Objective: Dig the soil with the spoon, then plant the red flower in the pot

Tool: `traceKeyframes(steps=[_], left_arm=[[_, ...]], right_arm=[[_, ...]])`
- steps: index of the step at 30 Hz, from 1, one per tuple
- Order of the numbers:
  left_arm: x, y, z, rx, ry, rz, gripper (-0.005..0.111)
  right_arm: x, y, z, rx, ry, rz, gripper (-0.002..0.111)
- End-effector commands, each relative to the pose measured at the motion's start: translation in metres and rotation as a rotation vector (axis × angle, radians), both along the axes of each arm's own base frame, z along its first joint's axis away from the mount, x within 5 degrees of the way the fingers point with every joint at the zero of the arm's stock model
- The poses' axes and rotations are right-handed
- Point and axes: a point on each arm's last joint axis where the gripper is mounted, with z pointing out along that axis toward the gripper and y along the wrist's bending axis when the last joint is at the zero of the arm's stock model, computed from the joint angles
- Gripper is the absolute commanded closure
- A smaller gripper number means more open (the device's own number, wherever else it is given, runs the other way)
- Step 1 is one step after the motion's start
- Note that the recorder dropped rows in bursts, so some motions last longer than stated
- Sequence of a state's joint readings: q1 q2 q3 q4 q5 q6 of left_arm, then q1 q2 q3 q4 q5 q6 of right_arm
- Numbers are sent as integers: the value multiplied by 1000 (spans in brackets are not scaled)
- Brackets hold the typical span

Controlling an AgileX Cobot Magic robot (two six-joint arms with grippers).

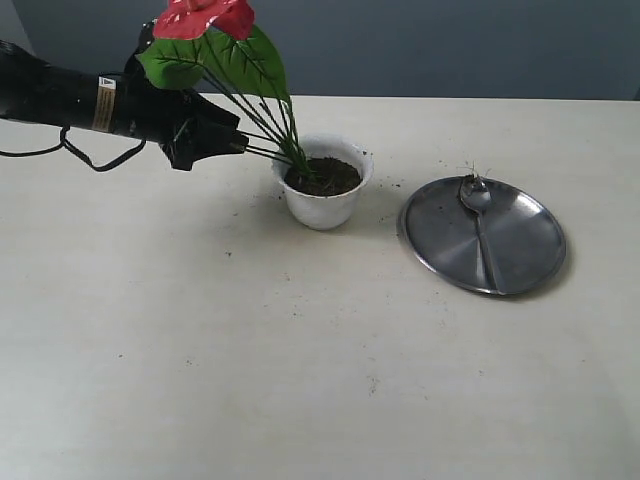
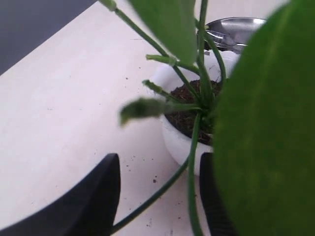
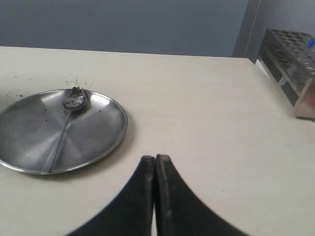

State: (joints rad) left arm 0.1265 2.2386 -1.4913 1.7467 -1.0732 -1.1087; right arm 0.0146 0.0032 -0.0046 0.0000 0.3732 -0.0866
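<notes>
The red flower [image 1: 205,18] stands with its stems in the soil [image 1: 325,178] of the white pot [image 1: 325,208], leaning left. My left gripper [image 1: 235,145] is just left of the pot, at stem height. In the left wrist view this gripper [image 2: 160,191] is open, and two thin stems [image 2: 194,142] pass loosely between its fingers, with the pot [image 2: 179,142] and soil [image 2: 189,115] beyond. The spoon [image 1: 478,205] lies on the steel plate [image 1: 530,250], with soil crumbs at its head [image 3: 74,101]. My right gripper [image 3: 155,162] is shut and holds nothing, near the plate [image 3: 98,137].
Soil crumbs are scattered on the table around the pot [image 1: 385,190]. A test-tube rack [image 3: 293,54] stands at the table's edge in the right wrist view. A broad green leaf [image 2: 266,137] blocks much of the left wrist view.
</notes>
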Motion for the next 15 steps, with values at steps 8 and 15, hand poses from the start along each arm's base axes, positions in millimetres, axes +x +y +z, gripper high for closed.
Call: traceKeyframes(steps=[8,15], left_arm=[[-6,2,-11,16,47,39,59],[-8,1,-12,8,52,28,59]], right_arm=[[0,0,-1,-6,-9,-3,108],[0,0,-1,-6,-9,-3,108]])
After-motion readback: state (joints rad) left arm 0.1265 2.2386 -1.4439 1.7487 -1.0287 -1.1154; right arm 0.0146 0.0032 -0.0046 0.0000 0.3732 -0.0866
